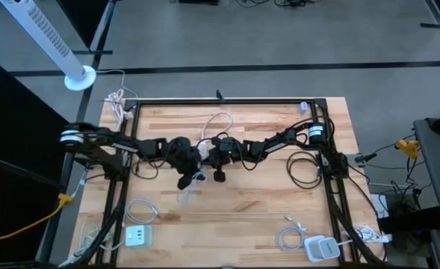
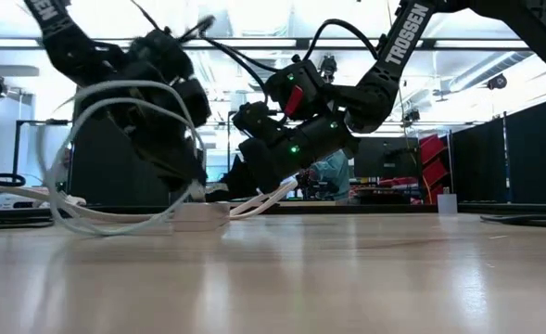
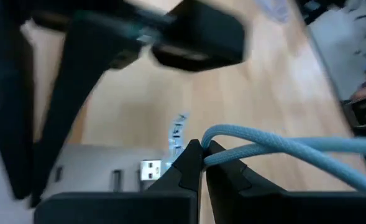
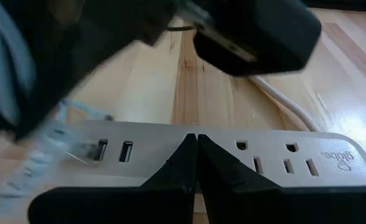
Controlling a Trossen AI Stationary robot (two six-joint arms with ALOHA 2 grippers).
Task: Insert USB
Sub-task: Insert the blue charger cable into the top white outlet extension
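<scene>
A: Hovering just beside the ports, a silver USB plug [image 3: 150,168] sits at the end of a pale blue braided cable [image 3: 282,147], close to the USB slots of a white power strip [image 4: 276,155] lying on the wooden bench [image 1: 264,217].

B: Who holds the cable?

A: The left gripper [image 3: 201,152]. Its fingers [image 3: 186,163] are clenched on the blue cable, which loops out from between their tips. The plug itself looks not yet seated in a slot.

B: And the other arm?

A: The right gripper [image 4: 196,142] hangs right over the strip, its fingers [image 4: 181,158] pressed together and grasping nothing, tips between the two USB slots [image 4: 113,151] and the mains sockets.

B: Where is all this on the bench?

A: Near the middle, slightly toward the far edge. In the high view the two dark arms reach in from left and right and meet there, the left gripper [image 1: 184,155] and right gripper [image 1: 218,153] nearly touching. The low view shows the white strip [image 2: 198,214] flat on the wood, with pale cable [image 2: 106,158] looping up to the left.

B: Anything else lying around?

A: A white charger with coiled cable [image 1: 138,236] at the near left corner, another charger [image 1: 318,247] at the near right, and a black cable [image 1: 303,169] coiled right of centre. A white tower fan [image 1: 55,45] stands on the floor beyond the far left corner.
</scene>
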